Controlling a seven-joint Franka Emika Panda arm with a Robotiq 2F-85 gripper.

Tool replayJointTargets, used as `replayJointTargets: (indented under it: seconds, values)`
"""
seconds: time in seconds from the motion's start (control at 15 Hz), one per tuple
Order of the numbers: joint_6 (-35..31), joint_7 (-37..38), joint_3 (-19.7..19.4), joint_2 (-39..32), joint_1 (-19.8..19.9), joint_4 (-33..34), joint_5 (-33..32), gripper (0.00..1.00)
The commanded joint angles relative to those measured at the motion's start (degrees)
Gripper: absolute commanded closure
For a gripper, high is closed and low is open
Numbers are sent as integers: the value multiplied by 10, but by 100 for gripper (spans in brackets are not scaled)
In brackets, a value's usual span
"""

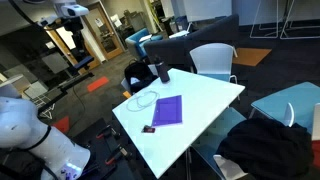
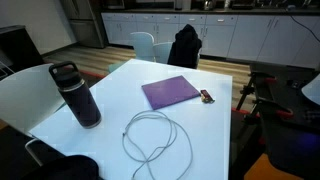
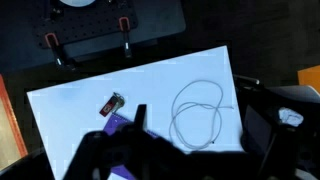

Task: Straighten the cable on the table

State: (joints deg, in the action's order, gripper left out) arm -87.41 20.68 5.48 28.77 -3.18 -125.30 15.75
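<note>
The thin white cable (image 2: 152, 140) lies curled in overlapping loops on the white table (image 2: 205, 130), near the edge closest to that camera. It also shows faintly in an exterior view (image 1: 143, 100) and, as two loops, in the wrist view (image 3: 175, 120). My gripper (image 3: 197, 135) hangs high above the table (image 3: 70, 100), and its dark body fills the bottom of the wrist view. One finger stands left of the loops and the jaws look spread apart and empty. The gripper touches nothing.
A flat purple pad (image 2: 170, 92) lies mid-table with a small dark object (image 2: 206, 97) beside it. A dark bottle (image 2: 80, 95) stands near a corner. Chairs ring the table, one with dark clothing (image 1: 262, 145). My white arm base (image 1: 30, 125) stands beside the table.
</note>
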Motion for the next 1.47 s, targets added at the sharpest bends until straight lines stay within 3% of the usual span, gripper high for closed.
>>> replayJointTargets:
  seconds: [0.0, 0.6, 0.73, 1.07, 1.4]
  values:
    - [3, -3, 7, 0, 9, 2, 3, 0]
    - [3, -3, 7, 0, 9, 2, 3, 0]
    - [-17, 4, 12, -27, 12, 5, 4, 0]
    - [-186, 31, 62, -101, 0, -29, -19, 0]
    - [-358, 119, 106, -210, -25, -53, -60, 0]
